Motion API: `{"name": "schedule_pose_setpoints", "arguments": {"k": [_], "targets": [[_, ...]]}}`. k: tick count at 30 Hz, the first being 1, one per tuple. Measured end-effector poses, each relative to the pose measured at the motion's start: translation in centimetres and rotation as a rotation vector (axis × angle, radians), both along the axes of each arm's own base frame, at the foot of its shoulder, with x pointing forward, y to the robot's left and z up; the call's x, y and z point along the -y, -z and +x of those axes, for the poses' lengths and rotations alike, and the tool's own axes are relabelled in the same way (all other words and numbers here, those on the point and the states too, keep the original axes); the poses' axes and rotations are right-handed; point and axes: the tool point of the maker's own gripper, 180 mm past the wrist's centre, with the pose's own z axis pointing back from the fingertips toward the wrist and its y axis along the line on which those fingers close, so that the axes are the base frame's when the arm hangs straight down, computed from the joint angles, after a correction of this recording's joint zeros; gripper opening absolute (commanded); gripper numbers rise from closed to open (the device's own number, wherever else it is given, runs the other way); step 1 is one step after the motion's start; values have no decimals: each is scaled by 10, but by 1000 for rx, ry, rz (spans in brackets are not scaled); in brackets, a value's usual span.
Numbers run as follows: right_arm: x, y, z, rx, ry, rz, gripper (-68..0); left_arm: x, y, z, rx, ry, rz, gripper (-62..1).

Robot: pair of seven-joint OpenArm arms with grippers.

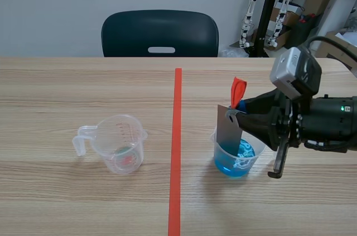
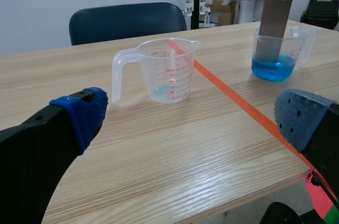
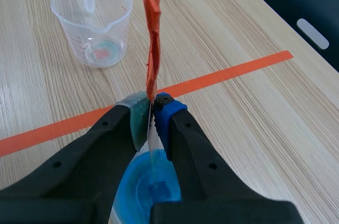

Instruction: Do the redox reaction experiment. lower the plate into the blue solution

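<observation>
A grey metal plate (image 1: 228,126) with an orange-red tag (image 1: 237,89) on top hangs upright over a clear cup of blue solution (image 1: 234,160); its lower edge reaches inside the cup. My right gripper (image 1: 241,107) is shut on the plate's top edge. From the right wrist, the tag (image 3: 152,38) rises from the pinched fingers and the blue solution (image 3: 151,189) lies right below them. The left wrist view shows the plate (image 2: 274,15) standing in the cup (image 2: 275,54) far ahead. My left gripper (image 2: 190,123) is open above the near table edge, holding nothing.
An empty clear measuring cup (image 1: 118,144) with red markings stands left of the orange-red tape line (image 1: 176,147). A dark chair (image 1: 160,34) is behind the table's far edge. Cluttered equipment stands at the back right.
</observation>
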Motion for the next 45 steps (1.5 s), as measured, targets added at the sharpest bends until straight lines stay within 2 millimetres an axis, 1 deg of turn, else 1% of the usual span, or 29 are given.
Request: {"name": "schedule_pose_setpoints", "arguments": {"k": [7, 45], "targets": [[4, 11, 0, -29, 11, -58, -669, 0, 0, 0, 0, 0, 0, 14], [4, 11, 0, -29, 11, -58, -669, 0, 0, 0, 0, 0, 0, 14]]}}
